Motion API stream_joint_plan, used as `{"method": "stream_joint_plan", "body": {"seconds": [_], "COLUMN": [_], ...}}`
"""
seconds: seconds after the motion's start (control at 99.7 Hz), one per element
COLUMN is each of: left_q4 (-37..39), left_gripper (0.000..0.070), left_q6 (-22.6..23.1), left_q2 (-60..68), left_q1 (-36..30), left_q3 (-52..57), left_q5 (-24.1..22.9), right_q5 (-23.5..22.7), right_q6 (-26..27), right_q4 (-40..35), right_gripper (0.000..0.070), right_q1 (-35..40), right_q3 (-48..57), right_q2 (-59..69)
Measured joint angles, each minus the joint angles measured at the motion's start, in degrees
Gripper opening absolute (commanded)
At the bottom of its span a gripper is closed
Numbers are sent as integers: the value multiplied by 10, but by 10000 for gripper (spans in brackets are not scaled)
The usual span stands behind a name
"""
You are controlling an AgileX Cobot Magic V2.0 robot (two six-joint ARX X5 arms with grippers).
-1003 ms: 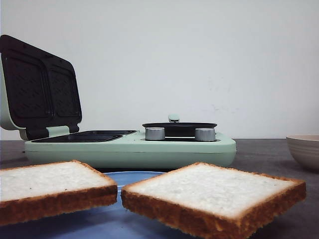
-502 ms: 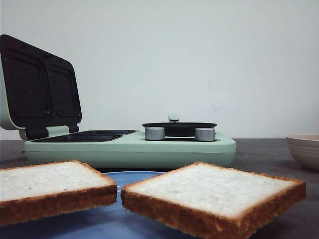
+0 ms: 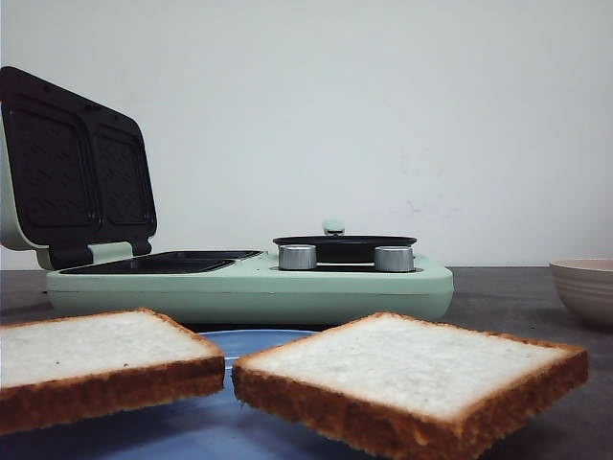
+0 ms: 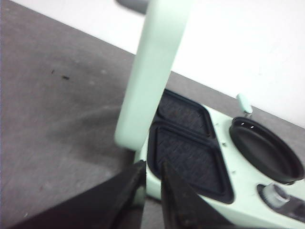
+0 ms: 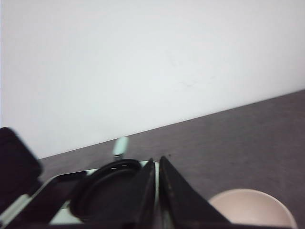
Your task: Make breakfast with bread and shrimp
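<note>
1. Front view puts the two square slices of white bread low in the frame: the left slice (image 3: pixel 101 364) at lower left and the right slice (image 3: pixel 412 383) at lower centre-right, both lying flat with brown crusts toward the camera, over a blue plate (image 3: pixel 259 337) whose rim shows between them.
2. Behind them, at mid-left of the frame, stands the mint-green breakfast maker (image 3: pixel 249 287) with its dark ribbed lid (image 3: pixel 77 172) raised, two dark sandwich wells (image 3: pixel 163 262) exposed, and a small black frying pan (image 3: pixel 345 246) to their right behind two silver knobs (image 3: pixel 298 257). A beige bowl (image 3: pixel 584 287) sits at the right edge on the dark grey bench (image 3: pixel 498 297). I see no shrimp in any view.
3. My left claw (image 4: pixel 152 191), low in the left wrist view, has its fingers almost together with only a thin gap and nothing between them; it hangs just beside the near corner of the maker.
4. My right claw (image 5: pixel 157 191), low centre in the right wrist view, is likewise nearly closed and empty, pointing over the pan with the bowl at lower right.
5. I judge the step in hand is fetching a slice for a well. To do it well, I should spread the fingers wide first, take a slice by opposite crusts rather than the soft crumb, squeeze lightly, keep it level, and lower it squarely into one well, clear of the raised lid.
</note>
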Motion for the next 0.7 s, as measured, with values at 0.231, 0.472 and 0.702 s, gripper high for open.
{"method": "stream_joint_plan", "body": {"seconds": [0.231,0.472,0.702], "left_q4": [-23,-45,-101], "left_gripper": [90,272,270], "left_q6": [30,39,38], "left_q2": [94,90,104], "left_q1": [-10,-12,-14], "left_q3": [108,113,113], "left_q5": [39,44,94], "right_q5": [-59,-120,-129], "right_q6": [-16,-16,-12], "right_q4": [-40,-50,-111], "right_gripper": [15,280,454], "right_q1": [0,0,11], "right_q3": [89,106,107], "right_q2": [82,81,81]}}
